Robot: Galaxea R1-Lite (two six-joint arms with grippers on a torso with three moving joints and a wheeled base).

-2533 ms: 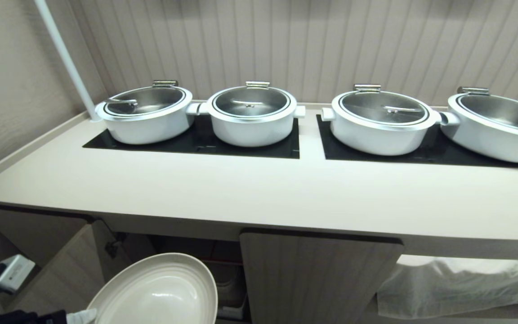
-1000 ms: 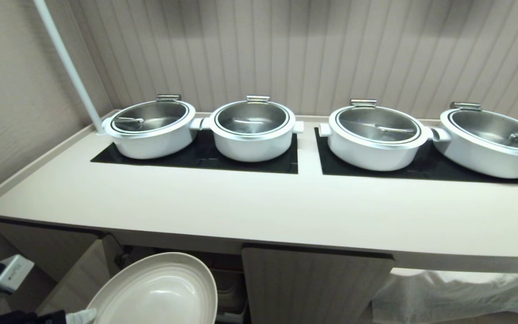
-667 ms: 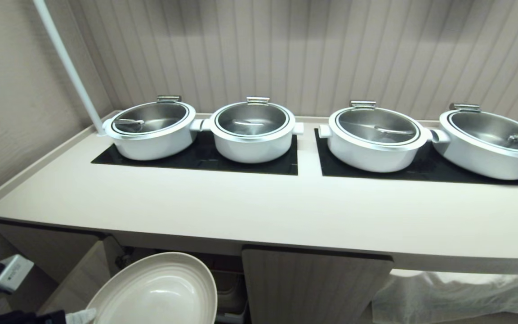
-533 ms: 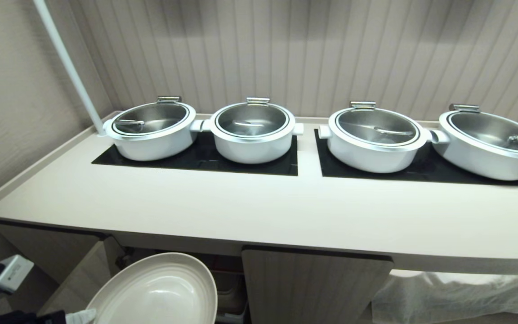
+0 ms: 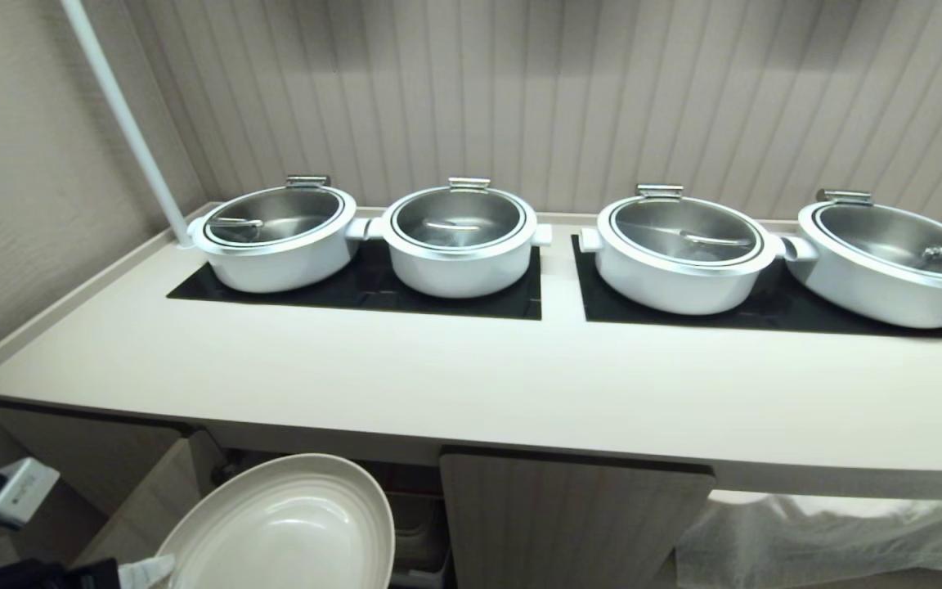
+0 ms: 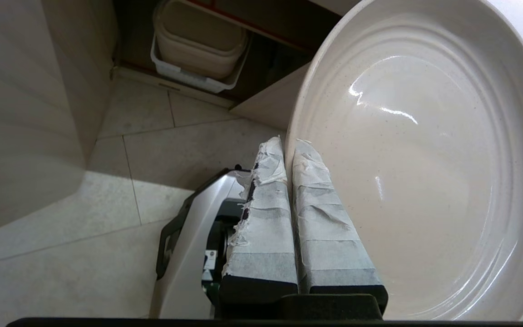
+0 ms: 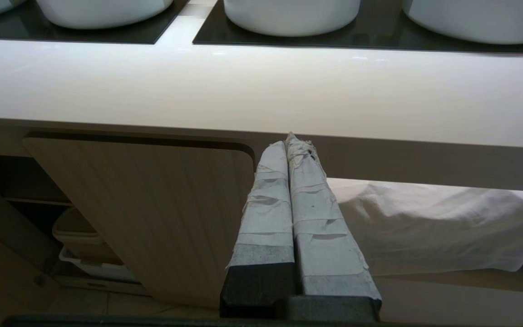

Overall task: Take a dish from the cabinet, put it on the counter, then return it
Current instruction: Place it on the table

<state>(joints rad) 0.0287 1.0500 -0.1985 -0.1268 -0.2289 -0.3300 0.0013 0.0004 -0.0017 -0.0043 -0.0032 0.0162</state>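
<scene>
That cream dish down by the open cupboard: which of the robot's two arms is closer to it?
The left. Its tool is clamped on the dish at the rim, below the counter. The right tool hangs shut and empty farther right, before a closed cabinet door.

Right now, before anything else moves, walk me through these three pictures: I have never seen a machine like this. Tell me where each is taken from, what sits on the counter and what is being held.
This is a wheeled robot with two arms. The wide picture comes from a camera on its head, looking down at the counter. The other two come from cameras on its wrists, looking along each arm's taped fingers.

On the counter stand four white pots on black panels; nothing else is there except a small object cut off at the far right edge.

The left gripper is shut on the rim of the dish, a cream plate held below the counter's edge, in front of the open cabinet. A tub sits inside.

The right gripper is shut and holds nothing, parked facing a closed door.
</scene>
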